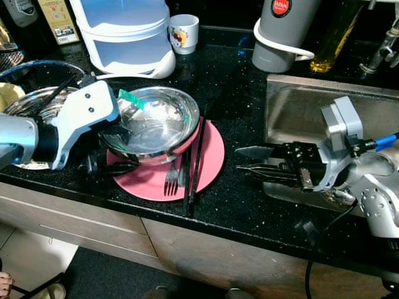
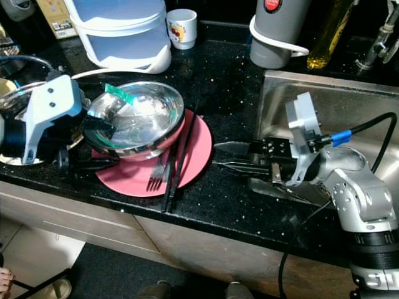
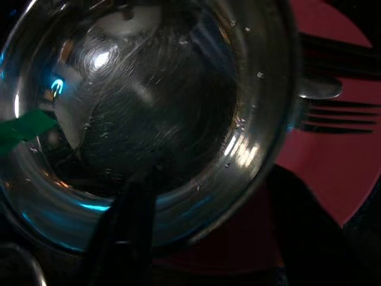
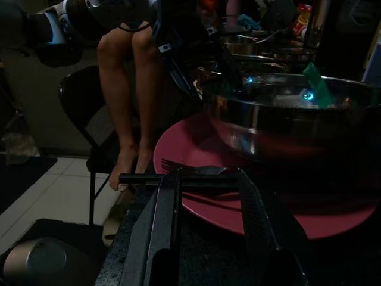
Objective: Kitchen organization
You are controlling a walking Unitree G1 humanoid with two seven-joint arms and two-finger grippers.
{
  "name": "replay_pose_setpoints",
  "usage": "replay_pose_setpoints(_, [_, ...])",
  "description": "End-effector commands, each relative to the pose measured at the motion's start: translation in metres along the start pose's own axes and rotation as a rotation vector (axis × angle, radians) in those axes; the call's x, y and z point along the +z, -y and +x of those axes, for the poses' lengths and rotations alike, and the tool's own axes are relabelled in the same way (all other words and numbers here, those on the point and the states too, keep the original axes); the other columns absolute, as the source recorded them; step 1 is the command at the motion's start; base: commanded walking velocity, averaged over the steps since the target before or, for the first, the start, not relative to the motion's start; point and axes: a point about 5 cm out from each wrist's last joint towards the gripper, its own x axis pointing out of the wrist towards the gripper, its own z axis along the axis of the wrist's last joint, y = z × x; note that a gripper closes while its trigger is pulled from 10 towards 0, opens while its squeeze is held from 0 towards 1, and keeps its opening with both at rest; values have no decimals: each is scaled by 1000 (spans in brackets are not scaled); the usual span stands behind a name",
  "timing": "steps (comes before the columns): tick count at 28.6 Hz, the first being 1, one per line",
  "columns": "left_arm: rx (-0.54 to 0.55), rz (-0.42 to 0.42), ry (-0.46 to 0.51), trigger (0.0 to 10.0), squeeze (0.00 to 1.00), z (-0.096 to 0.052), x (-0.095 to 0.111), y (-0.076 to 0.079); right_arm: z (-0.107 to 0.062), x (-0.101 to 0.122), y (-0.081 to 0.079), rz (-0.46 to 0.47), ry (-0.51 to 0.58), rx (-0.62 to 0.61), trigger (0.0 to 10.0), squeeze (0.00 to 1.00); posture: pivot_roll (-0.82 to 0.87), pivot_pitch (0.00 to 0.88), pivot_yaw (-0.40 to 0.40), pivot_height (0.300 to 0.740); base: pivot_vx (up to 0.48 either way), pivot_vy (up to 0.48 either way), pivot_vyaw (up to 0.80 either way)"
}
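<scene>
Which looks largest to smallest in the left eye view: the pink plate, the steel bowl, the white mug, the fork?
1. pink plate
2. steel bowl, nearly as wide as the plate
3. white mug; it stands farther back, so its rank is unsure
4. fork

A polished, mirror-bright steel bowl (image 1: pixel 153 121) is seen on a smooth pink plate (image 1: pixel 209 159) of matt look, with a dark metal fork (image 1: pixel 172 177) and glossy black chopsticks (image 1: pixel 197 159) at the plate's 5 o'clock. The counter (image 1: pixel 230 93) is finished in glossy black stone flecked with pale specks. At 3 o'clock, brushed steel is shown by the sink (image 1: pixel 293 109). A white glazed cup (image 1: pixel 184 32) is seen at 12 o'clock.
</scene>
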Motion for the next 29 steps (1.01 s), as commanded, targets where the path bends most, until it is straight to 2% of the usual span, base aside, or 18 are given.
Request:
replay_pose_setpoints(1, [-23, 11, -13, 0, 0, 4, -3, -1, 3, 0, -4, 4, 1, 17, 10000, 0, 4, 114, 11, 740, 0, 0, 0])
replay_pose_setpoints(10, [-57, 39, 3, 0, 0, 7, -1, -2, 3, 1, -3, -10, -1, -8, 10000, 0, 3, 114, 11, 740, 0, 0, 0])
replay_pose_setpoints(20, [-49, 49, 14, 0, 0, 6, -1, -4, 3, 1, -2, -13, 0, -28, 10000, 0, 1, 109, 11, 740, 0, 0, 0])
replay_pose_setpoints(22, [-35, 52, 26, 0, 0, 6, 0, -6, 4, 0, -1, -14, 0, -33, 10000, 0, 1, 110, 11, 740, 0, 0, 0])
replay_pose_setpoints(27, [92, 77, 103, 0, 0, 4, 11, -23, 6, 0, 2, -22, 18, -69, 10000, 0, -1, 107, 10, 740, 0, 0, 0])
replay_pose_setpoints(28, [144, 84, 134, 0, 0, 2, 16, -30, 7, 0, 3, -21, 32, -79, 10000, 0, -1, 106, 9, 740, 0, 0, 0])
replay_pose_setpoints(29, [144, 84, 134, 0, 0, 2, 16, -30, 7, 0, 3, -21, 32, -79, 10000, 0, -1, 106, 9, 740, 0, 0, 0])
